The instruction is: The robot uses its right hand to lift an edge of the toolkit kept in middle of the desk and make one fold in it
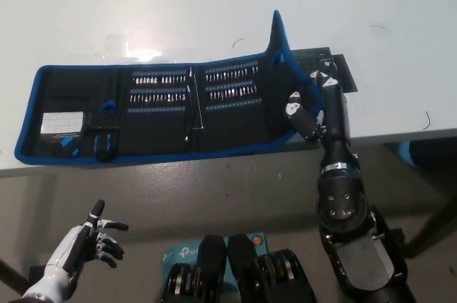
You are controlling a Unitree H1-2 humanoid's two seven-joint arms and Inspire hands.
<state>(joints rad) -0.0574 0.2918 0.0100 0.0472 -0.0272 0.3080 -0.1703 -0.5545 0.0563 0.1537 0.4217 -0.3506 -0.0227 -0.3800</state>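
Observation:
The toolkit point(164, 106), a long black case with blue trim and rows of small bits, lies open across the white desk point(214, 3). Its right end flap point(280, 74) stands raised, the blue corner pointing up. My black right hand point(314, 99) is at that flap near the desk's front edge. Its thumb lies on the flap's inner face and its fingers point(325, 78) are behind it, so the hand is shut on the flap. My white left hand point(89, 244) rests open at the lower left, below the desk.
A flat black square mat point(339, 67) lies just right of the raised flap, partly hidden by flap and hand. The desk's front edge point(214, 164) runs just below the toolkit. A blue box point(178, 253) sits on the floor below.

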